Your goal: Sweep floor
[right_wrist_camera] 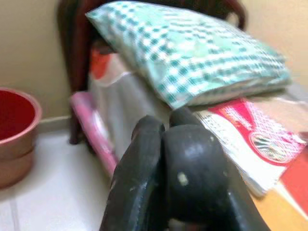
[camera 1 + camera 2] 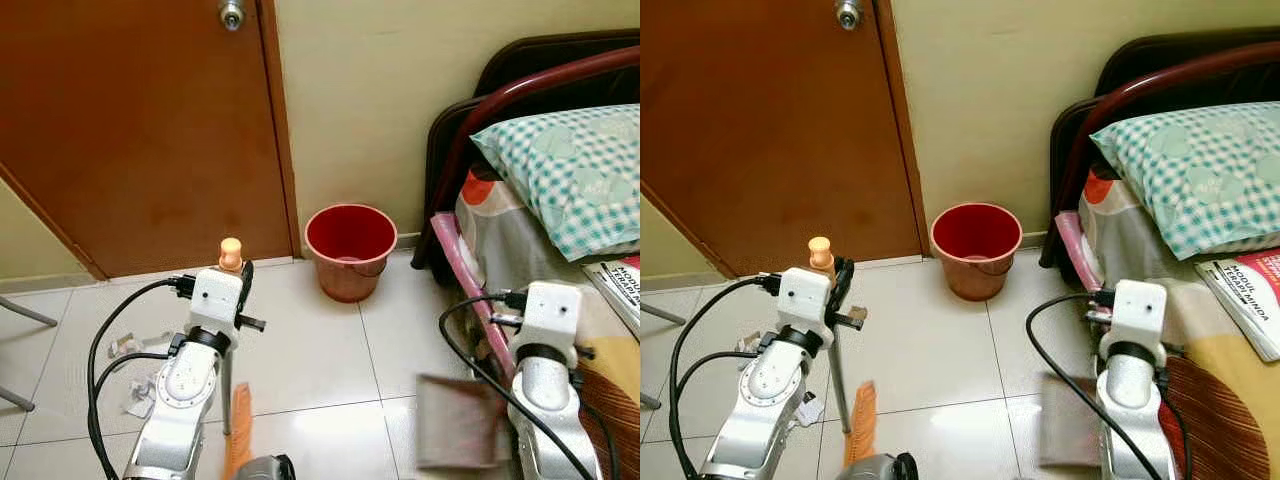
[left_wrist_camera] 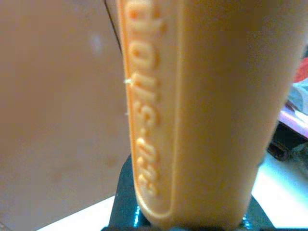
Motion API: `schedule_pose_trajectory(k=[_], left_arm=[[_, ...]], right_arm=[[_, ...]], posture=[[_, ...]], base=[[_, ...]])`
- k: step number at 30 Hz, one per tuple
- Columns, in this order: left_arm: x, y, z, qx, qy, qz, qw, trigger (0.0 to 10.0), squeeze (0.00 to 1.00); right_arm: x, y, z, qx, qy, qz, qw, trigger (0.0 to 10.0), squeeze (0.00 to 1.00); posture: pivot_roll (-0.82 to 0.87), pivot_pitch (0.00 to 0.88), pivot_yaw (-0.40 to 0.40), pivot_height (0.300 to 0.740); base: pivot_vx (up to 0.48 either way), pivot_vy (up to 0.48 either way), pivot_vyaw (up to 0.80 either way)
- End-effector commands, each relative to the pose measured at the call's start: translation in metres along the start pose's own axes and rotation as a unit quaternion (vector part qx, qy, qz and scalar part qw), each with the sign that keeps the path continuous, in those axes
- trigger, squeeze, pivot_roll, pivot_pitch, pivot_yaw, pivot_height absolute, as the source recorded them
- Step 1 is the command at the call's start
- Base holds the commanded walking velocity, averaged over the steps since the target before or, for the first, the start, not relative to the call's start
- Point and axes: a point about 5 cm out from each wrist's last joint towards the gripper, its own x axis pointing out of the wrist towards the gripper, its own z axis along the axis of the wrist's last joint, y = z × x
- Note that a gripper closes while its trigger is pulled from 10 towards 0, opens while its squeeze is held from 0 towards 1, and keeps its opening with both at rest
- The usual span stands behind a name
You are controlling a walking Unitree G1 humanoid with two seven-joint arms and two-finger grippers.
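Nearest to me is the broom (image 2: pixel 236 430), its orange bristles low between the two arms and its thin grey stick running up to a pale orange handle tip by the left gripper (image 2: pixel 240 285). The left wrist view looks straight onto that orange handle, so the fingers seem pressed around it, holding the broom nearly upright over the white floor tiles (image 2: pixel 300 350). The right gripper (image 1: pixel 168 159) has its two black fingers pressed together; it appears to carry the brownish dustpan (image 2: pixel 455 420) that hangs blurred beside the right arm, though I cannot see the contact itself.

The rubbish to be swept, a few crumpled paper scraps (image 2: pixel 135 375), lies on the tiles to the robot's left of the broom, near the brown door (image 2: pixel 140 130). A red bucket (image 2: pixel 350 250) stands against the wall beyond, between the door and the bed (image 2: pixel 560 230) with its checked pillow (image 2: pixel 570 170).

What worries me is the left arm's black cable (image 2: pixel 100 360), which loops down close over the scraps and could snag or drag them about as the broom swings. A hard stroke might also scatter the light paper under the door or towards the metal leg (image 2: pixel 25 315) at the far left edge. On the other side the dustpan sits tight against the bed's edge, and a turn could knock it on the frame or loosen it.
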Motion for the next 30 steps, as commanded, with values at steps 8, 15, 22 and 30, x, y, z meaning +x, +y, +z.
schedule_pose_trajectory(k=[8, 15, 22, 30], left_arm=[[-0.004, 0.008, -0.002, 0.01, 0.009, -0.008, 1.0, 10.0, 0.0], [-0.003, 0.007, 0.0, 0.01, 0.007, -0.018, 1.0, 10.0, 0.0], [-0.004, 0.005, 0.001, 0.006, 0.006, -0.027, 1.0, 10.0, 0.0], [-0.004, 0.001, 0.001, -0.001, 0.004, -0.04, 0.999, 10.0, 0.0]], right_arm=[[0.0, 0.016, -0.007, 0.109, 0.057, -0.053, 0.991, 10.0, 0.0], [0.004, 0.018, -0.009, 0.181, 0.114, -0.12, 0.97, 10.0, 0.0], [0.004, 0.011, -0.011, 0.172, 0.116, -0.149, 0.967, 10.0, 0.0], [0.003, -0.001, -0.021, 0.151, 0.139, -0.213, 0.955, 10.0, 0.0]], posture=[[-0.01, 0.038, 0.085, 0.74], [0.0, 0.037, 0.094, 0.74], [0.0, 0.038, 0.098, 0.74], [-0.01, 0.038, 0.101, 0.74]], base=[[0.0, 0.0, 0.0], [0.0, 0.0, 0.0], [0.0, 0.0, 0.0], [0.0, 0.0, 0.0]])
